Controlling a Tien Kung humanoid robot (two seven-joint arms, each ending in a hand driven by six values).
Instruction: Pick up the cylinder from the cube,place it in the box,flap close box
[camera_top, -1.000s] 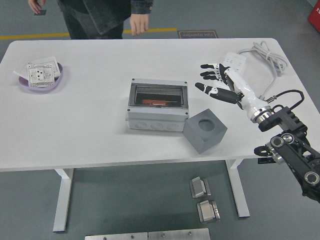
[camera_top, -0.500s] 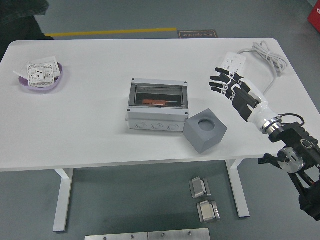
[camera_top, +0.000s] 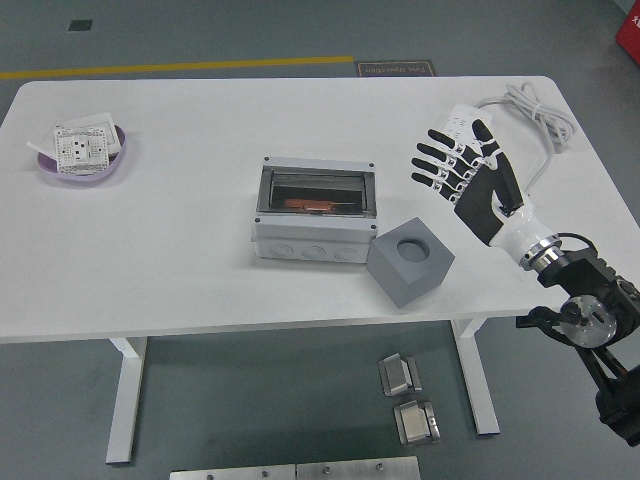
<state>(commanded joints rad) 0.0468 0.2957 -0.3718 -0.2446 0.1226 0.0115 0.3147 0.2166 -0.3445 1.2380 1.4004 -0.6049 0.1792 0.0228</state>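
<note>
Right robot hand (camera_top: 470, 180): reaching in from the lower right over the right part of the worktop (camera_top: 180, 260), palm facing up, fingers (camera_top: 432, 160) spread and extended toward the upper left, grasping nothing. Its fingertips are overlapping the near end of a white power strip (camera_top: 462, 122) in this view; whether they are touching it cannot be told.

Cube (camera_top: 411, 262): grey, sitting on the worktop down and to the left of the robot hand, near but apart from it. A round socket is showing in its top face and nothing is standing in it.

Box (camera_top: 316, 212): grey enclosure lying just left of the cube, its lower right corner almost meeting the cube. A dark tinted flap (camera_top: 318, 190) is lying across its top.

Cylinder (camera_top: 313, 205): an orange-red shape is showing through the flap inside the box, lying on its side, well to the left of the robot hand with the cube between them lower down.

Power strip cable (camera_top: 535, 115): grey, lying in loops at the worktop's far right corner, behind the robot hand.

Purple bowl (camera_top: 85, 165): sitting at the far left of the worktop, well apart from everything else, holding a white socket plate (camera_top: 82, 145).

Metal blocks (camera_top: 408, 398): two lying on the floor under the worktop's near edge.
</note>
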